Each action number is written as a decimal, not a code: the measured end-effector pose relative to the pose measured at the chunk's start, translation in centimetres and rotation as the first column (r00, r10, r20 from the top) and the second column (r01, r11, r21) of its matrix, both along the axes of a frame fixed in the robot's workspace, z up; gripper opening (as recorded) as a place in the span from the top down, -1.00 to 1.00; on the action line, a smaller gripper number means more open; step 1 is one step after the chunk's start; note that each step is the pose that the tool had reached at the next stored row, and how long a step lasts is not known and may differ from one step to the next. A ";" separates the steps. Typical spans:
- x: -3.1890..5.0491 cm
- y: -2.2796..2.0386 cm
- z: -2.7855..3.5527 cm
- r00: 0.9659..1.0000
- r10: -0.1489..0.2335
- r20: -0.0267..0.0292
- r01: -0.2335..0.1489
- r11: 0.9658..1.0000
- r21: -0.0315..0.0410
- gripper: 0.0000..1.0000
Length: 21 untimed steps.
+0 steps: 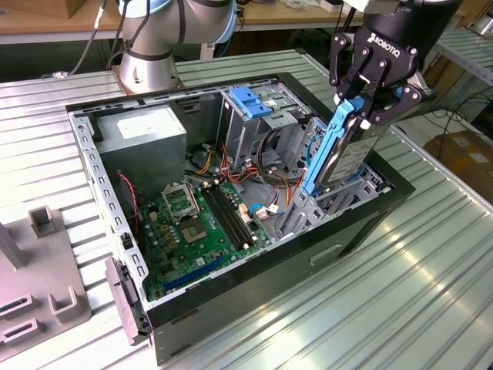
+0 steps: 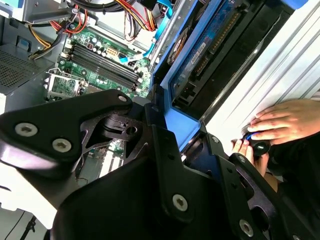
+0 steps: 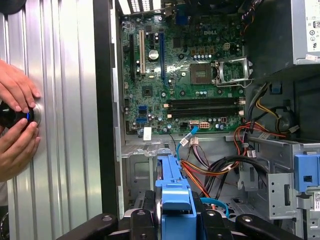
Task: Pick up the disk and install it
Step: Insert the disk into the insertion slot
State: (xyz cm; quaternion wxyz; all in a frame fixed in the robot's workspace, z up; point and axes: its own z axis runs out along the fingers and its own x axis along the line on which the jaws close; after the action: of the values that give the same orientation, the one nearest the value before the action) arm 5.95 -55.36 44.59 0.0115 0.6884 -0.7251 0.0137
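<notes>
Disk (image 1: 348, 154) stands almost on edge in the upper right of the exterior view. Its long axis runs steeply from the gripper (image 1: 375, 104) down and leftward into the drive bay (image 1: 343, 202) at the corner of the computer case (image 1: 254, 297). The gripper's fingers are clamped on its upper end, directly above the bay, and its lower end appears to sit at the bay's mouth.

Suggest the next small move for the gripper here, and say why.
Probably ease the disk down along its own tilt. The gripper is shut on its upper end. The disk leans with its lower end at the bay in the case corner, and most of it stands above the rim, so it looks unseated.
</notes>
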 end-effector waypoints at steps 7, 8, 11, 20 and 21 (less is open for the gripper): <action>0.00 0.00 0.00 1.000 0.000 0.004 0.000 1.000 0.000 0.26; 0.00 0.00 0.00 1.000 0.001 0.004 -0.001 1.000 0.000 0.26; 0.00 0.00 -0.04 1.000 0.001 0.004 -0.001 1.000 0.000 0.26; 0.00 0.00 -0.60 1.000 0.001 0.004 -0.001 1.000 0.000 0.26; 0.00 0.00 -0.69 1.000 0.001 0.004 -0.001 1.000 0.000 0.26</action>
State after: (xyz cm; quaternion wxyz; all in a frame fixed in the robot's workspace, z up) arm 5.95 -55.36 43.90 0.0101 0.6887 -0.7248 0.0151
